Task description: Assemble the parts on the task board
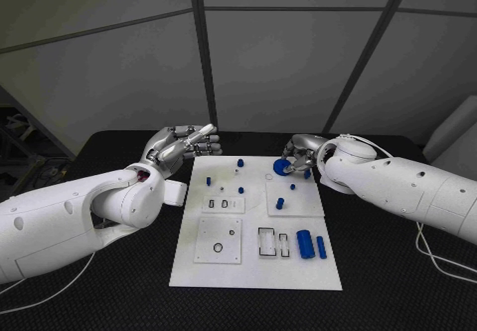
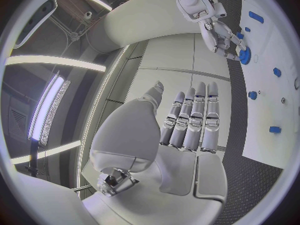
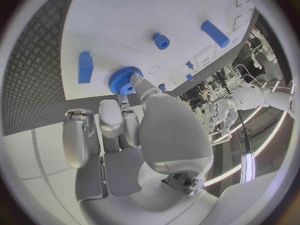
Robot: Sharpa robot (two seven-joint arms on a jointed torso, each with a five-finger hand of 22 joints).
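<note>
At frame centre, white rectangular task board (image 1: 254, 265). Upper left: left hand (image 1: 185, 146), fingers straight, holding nothing. Upper right: right hand (image 1: 298, 155) pinching round blue toothed gear (image 1: 282, 167) above the board's far end; seating step likely underway; next, align and press down.

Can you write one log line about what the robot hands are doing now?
right hand: holds blue gear on task board | left hand: open, off board
</note>
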